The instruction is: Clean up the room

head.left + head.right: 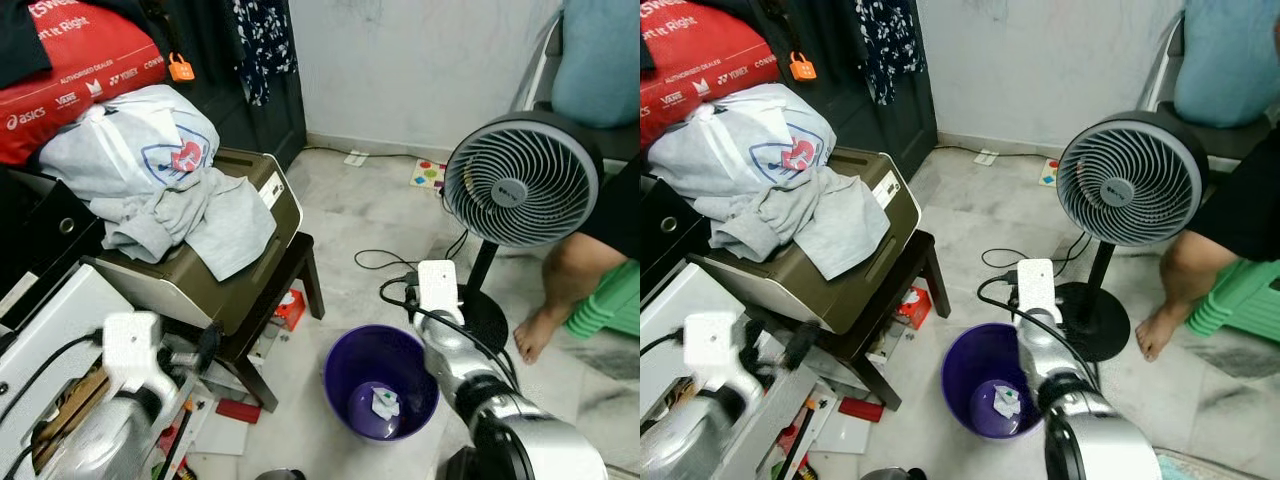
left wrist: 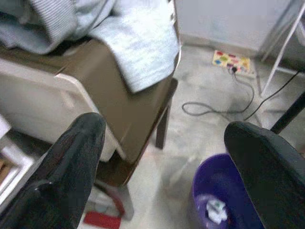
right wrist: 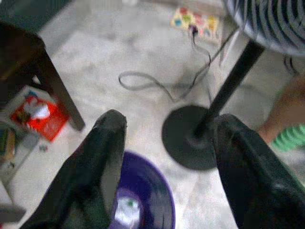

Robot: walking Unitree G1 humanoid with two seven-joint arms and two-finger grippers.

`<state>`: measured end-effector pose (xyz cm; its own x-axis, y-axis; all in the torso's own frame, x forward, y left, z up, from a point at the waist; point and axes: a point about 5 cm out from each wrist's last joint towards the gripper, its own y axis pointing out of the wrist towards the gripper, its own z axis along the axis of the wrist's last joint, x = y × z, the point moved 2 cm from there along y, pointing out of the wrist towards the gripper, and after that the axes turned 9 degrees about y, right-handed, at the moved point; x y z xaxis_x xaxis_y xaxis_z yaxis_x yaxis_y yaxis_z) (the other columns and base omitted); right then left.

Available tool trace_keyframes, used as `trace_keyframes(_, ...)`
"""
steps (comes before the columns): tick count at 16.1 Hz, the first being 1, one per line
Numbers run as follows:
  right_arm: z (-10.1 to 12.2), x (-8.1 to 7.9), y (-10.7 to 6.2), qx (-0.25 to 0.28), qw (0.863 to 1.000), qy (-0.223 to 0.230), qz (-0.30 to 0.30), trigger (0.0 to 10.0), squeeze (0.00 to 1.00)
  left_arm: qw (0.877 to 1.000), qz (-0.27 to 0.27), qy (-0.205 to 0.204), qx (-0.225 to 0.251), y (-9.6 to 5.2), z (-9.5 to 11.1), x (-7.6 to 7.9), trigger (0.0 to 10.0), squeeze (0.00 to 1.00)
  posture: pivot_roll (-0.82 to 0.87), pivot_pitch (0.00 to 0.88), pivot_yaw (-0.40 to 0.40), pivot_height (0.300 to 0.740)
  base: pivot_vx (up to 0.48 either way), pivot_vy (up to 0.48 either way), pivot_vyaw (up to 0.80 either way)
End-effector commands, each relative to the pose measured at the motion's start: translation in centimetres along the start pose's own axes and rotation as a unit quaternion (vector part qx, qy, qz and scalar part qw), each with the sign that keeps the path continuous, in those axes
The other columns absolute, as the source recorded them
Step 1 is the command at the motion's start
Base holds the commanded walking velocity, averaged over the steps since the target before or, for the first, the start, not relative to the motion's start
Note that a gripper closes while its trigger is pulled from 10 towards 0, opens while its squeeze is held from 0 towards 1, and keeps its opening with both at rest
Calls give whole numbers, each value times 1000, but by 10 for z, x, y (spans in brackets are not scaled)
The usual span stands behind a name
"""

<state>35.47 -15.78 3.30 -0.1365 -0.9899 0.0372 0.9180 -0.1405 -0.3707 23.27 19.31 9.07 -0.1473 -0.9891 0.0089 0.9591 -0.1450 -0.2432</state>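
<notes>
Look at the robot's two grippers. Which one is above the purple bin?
The right gripper: its open fingers frame the purple bin directly below. The left gripper, also open, is beside the stool, off to the bin's side.

Bin [image 1: 345, 375] on floor between stool [image 1: 285, 290] at left and fan [image 1: 520, 180] at right, paper scrap [image 1: 385, 402] inside.

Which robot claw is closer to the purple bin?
Right. The right claw hangs open just above the purple bin; the left claw is open off beside the printer.

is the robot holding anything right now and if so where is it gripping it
Nothing is held. The left gripper and the right gripper are both open and empty, above the purple bin.
</notes>
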Motion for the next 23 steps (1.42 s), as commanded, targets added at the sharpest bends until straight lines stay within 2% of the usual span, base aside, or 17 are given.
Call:
trace_keyframes(1, 3, -3, -2, 24, 999, -4, 22, 10000, 1000, 1000, 11, 6, -1, 2, -4, -2, 10000, 0, 78, 22, 90, 740, 0, 0, 0)
trace_keyframes(3, 8, -1, -12, 73, 996, 1, 57, 10000, 1000, 1000, 23, 4, 16, 13, -2, -3, 10000, 0, 32, 0, 75, 740, 0, 0, 0)
trace_keyframes(4, 9, -1, -15, 80, 995, 3, 63, 10000, 1000, 1000, 25, 4, 18, 14, -1, -3, 10000, 0, 32, 0, 75, 740, 0, 0, 0)
trace_keyframes(6, 8, 4, -39, 113, 990, -3, 83, 10000, 1000, 999, 35, -5, 31, 21, 0, -4, 10000, 0, -10, 0, 57, 740, 0, 0, 0)
trace_keyframes(7, 2, 10, -58, 118, 989, -4, 86, 10000, 1000, 999, 34, -9, 38, 22, 0, 0, 10000, 0, -24, 0, 53, 740, 0, 0, 0)
trace_keyframes(9, -3, 18, -70, 112, 990, -8, 84, 10000, 1000, 999, 27, -16, 41, 23, -2, 4, 10000, 0, -39, 0, 44, 740, 0, 0, 0)
trace_keyframes(10, -1, 28, -82, 115, 990, -21, 79, 10000, 1000, 999, 13, -28, 43, 24, -5, 9, 10000, 0, -54, 0, 38, 740, 0, 0, 0)
trace_keyframes(13, 6, 43, -82, 106, 992, -28, 64, 10000, 1000, 997, -10, -46, 54, 28, -5, 16, 10000, 0, -68, 0, 26, 740, 0, 0, 0)
trace_keyframes(14, 5, 47, -78, 98, 993, -28, 59, 10000, 1000, 997, -23, -52, 60, 31, -3, 20, 10000, 0, -67, 0, 20, 740, 0, 0, 0)
trace_keyframes(18, 13, 39, -79, 97, 993, -26, 70, 10000, 1000, 994, -42, -61, 75, 35, 3, 25, 10000, 0, -69, 0, 12, 740, 0, 0, 0)
trace_keyframes(20, 13, 40, -83, 94, 993, -23, 71, 10000, 1000, 993, -42, -73, 88, 31, 8, 25, 10000, 0, -70, 0, 9, 740, 0, 0, 0)
trace_keyframes(23, 9, 43, -93, 95, 992, -16, 82, 10000, 1000, 992, -45, -77, 88, 16, 6, 29, 10000, 0, -68, 0, 10, 740, 0, 0, 0)
